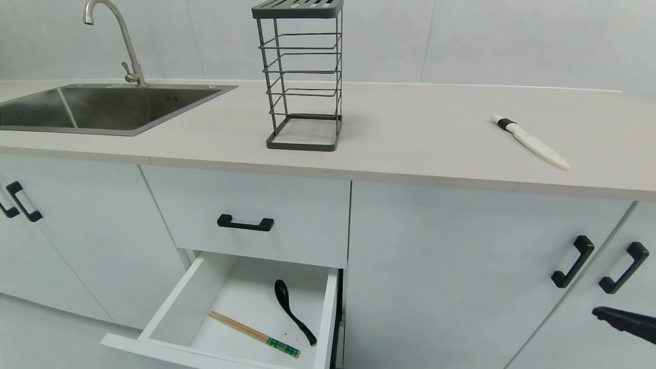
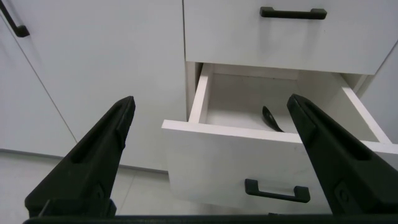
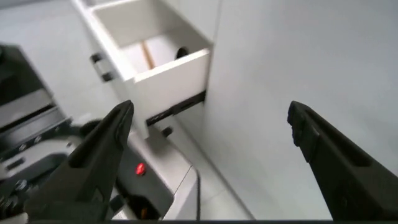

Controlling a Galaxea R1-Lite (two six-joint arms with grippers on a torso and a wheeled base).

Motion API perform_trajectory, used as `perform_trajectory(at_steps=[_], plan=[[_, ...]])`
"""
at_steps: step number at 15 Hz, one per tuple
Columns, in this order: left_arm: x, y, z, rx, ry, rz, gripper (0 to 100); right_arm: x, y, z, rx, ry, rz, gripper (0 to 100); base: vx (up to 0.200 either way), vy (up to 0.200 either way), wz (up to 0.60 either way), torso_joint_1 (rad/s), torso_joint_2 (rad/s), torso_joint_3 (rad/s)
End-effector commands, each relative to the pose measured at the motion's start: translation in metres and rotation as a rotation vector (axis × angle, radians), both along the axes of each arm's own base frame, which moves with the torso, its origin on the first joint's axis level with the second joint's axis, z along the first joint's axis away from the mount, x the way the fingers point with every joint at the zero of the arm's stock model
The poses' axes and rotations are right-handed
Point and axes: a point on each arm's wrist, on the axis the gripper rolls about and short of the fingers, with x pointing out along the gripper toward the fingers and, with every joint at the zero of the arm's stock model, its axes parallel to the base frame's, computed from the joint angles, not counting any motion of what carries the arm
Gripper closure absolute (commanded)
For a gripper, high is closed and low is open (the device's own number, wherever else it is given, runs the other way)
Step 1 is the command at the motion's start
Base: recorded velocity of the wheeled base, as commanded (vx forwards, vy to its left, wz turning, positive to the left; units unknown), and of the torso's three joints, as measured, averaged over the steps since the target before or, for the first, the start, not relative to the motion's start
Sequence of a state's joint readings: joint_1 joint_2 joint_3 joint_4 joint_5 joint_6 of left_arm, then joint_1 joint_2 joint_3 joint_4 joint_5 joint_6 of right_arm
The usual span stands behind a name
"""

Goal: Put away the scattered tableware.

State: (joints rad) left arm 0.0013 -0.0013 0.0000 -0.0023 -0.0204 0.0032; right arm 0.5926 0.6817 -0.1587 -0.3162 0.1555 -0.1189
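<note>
A white knife [image 1: 530, 142] with a black band lies on the counter at the right. Below the counter, the lower drawer [image 1: 169, 351] stands pulled out, with a black spoon [image 1: 293, 310] and a pair of wooden chopsticks [image 1: 253, 333] lying inside. My left gripper [image 2: 211, 162] is open in front of the drawer [image 2: 199, 93], a little above its front, and the spoon [image 2: 272, 119] shows inside. My right gripper [image 3: 211, 162] is open with nothing in it, low beside the cabinet doors to the right of the drawer [image 3: 174, 71]; its dark tip [image 1: 625, 322] shows at the lower right.
A black wire rack [image 1: 302, 77] stands mid-counter. A steel sink [image 1: 102, 105] with a tap [image 1: 123, 41] is at the left. A shut drawer with a black handle [image 1: 245, 223] sits above the open one. Cabinet doors with handles [image 1: 573, 261] are at the right.
</note>
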Motion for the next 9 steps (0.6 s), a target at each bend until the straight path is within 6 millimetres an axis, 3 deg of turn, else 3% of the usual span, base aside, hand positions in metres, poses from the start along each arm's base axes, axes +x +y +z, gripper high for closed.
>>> perform_trajectory(at_steps=[1,2,6,8,9], plan=[[0.000,0.000,0.000,0.000,0.001,-0.001,0,-0.014,-0.015,0.006,0.041,-0.138,-0.102,0,0.000,0.000,0.00,0.000,0.00,0.000],[0.000,0.000,0.000,0.000,0.001,0.001,0,-0.015,-0.015,0.007,0.041,-0.139,-0.105,0,0.000,0.000,0.00,0.000,0.00,0.000],[0.000,0.000,0.000,0.008,0.000,0.001,0,-0.048,-0.029,0.005,0.070,-0.341,-0.411,0,0.000,0.000,0.00,0.000,0.00,0.000],[0.000,0.000,0.000,0.008,0.000,0.001,0,-0.061,-0.028,-0.008,0.061,-0.377,-0.480,0,0.000,0.000,0.00,0.000,0.00,0.000],[0.000,0.000,0.000,0.008,0.000,0.001,0,-0.067,-0.027,-0.023,0.057,-0.397,-0.516,0,0.000,0.000,0.00,0.000,0.00,0.000]])
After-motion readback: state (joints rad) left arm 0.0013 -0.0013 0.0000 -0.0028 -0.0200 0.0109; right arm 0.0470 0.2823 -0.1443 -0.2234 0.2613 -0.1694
